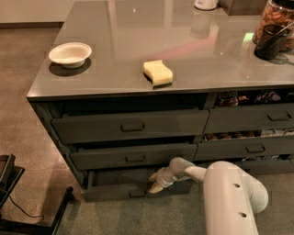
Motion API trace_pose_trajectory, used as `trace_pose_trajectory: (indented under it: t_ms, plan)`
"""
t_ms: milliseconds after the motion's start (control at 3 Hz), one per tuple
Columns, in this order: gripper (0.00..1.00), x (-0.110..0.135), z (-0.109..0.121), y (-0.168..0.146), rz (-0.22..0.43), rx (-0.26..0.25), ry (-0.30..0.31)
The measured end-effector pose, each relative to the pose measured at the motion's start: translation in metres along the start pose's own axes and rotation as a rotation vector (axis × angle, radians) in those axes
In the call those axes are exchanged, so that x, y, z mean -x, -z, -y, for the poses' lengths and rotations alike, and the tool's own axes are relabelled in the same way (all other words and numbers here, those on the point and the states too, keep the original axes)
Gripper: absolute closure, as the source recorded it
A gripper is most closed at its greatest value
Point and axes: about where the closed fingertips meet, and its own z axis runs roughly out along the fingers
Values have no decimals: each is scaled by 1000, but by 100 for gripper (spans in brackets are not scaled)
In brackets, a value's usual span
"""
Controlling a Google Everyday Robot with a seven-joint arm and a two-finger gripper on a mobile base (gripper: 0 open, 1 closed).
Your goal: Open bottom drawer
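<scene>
The big white arm (232, 197) sits at the bottom right, bent and pointing left. The gripper (155, 182) is low down at its end.

Bench (138, 41) held 1 bowl (70, 53), 1 sponge (158, 72), 1 cup (270, 42), 1 jar (276, 11). Wide column had 2 taller drawers (131, 126), 1 bottom drawer (110, 192). 1 end effector (156, 181), at its front.

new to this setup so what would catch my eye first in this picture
The bulky white robot arm at bottom right draws the eye first, its hand low against the wide dark grey bottom drawer, which stands slightly pulled out. On the glossy grey countertop above, a yellow rectangular sponge sits near the front edge and a round white bowl at the left.
</scene>
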Motion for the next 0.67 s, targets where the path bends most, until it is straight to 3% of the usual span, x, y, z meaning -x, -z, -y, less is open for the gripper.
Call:
trace_pose_trajectory:
  t_ms: [333, 667]
  plan:
    - [85, 1, -4, 1, 0, 0, 0]
    - [62, 1, -4, 1, 0, 0, 0]
